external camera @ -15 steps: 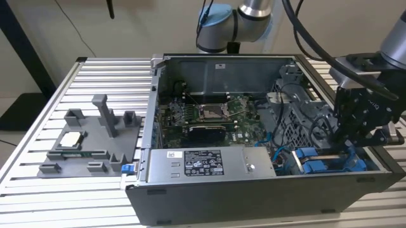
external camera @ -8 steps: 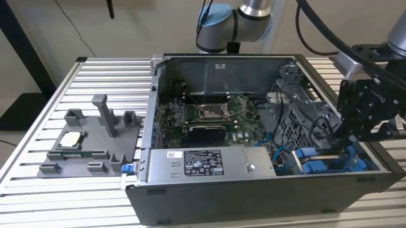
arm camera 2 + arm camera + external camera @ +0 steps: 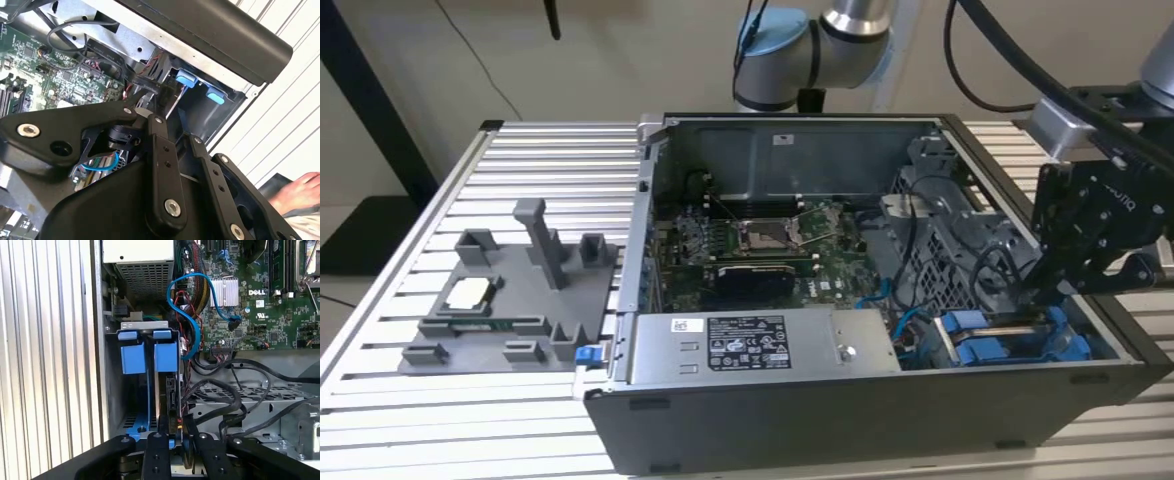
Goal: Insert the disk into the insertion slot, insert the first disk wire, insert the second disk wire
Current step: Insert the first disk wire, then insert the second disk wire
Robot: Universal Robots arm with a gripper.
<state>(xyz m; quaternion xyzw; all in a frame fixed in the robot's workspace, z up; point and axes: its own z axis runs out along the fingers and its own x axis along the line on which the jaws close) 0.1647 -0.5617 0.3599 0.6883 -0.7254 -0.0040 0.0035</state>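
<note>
Surface: slatted aluminium table [image 3: 400, 250], beige wall [image 3: 627, 50] behind it, dark upright post [image 3: 374, 100] at the exterior view's far left.

On the table's left half sits a grey fixture plate [image 3: 507, 300] with upright posts. A small pale square part [image 3: 467, 293] and a green memory stick [image 3: 487, 324] lie on it.

Centre: open computer case [image 3: 761, 420] lying on its side, touching the plate's edge. Green motherboard [image 3: 761, 245] is on the case floor. A grey box with a white sticker [image 3: 747, 345] sits against the near wall.

The arm's base [image 3: 821, 45] stands behind the case.

Right end of the case: drive cage [image 3: 112, 390]. The disk [image 3: 166, 356] sits in it, its blue carrier tabs showing at the cage mouth in both wrist views [image 3: 186, 77]. In the exterior view the blue of the carrier [image 3: 987, 345] sits low in the near right corner.

A blue data cable [image 3: 192, 315] loops just beside the tabs. Black cables [image 3: 225, 390] cross the metal bracket next to the cage.

The gripper [image 3: 1047, 300] hangs inside the case over the cage. It is at the opposite end of the disk from the tabs, very close to the carrier's edge [image 3: 177, 432]. One black cable runs right up to it. Whether it is touching the disk is unclear.

Gripper state: part open; can't tell whether it has hold of anything.
</note>
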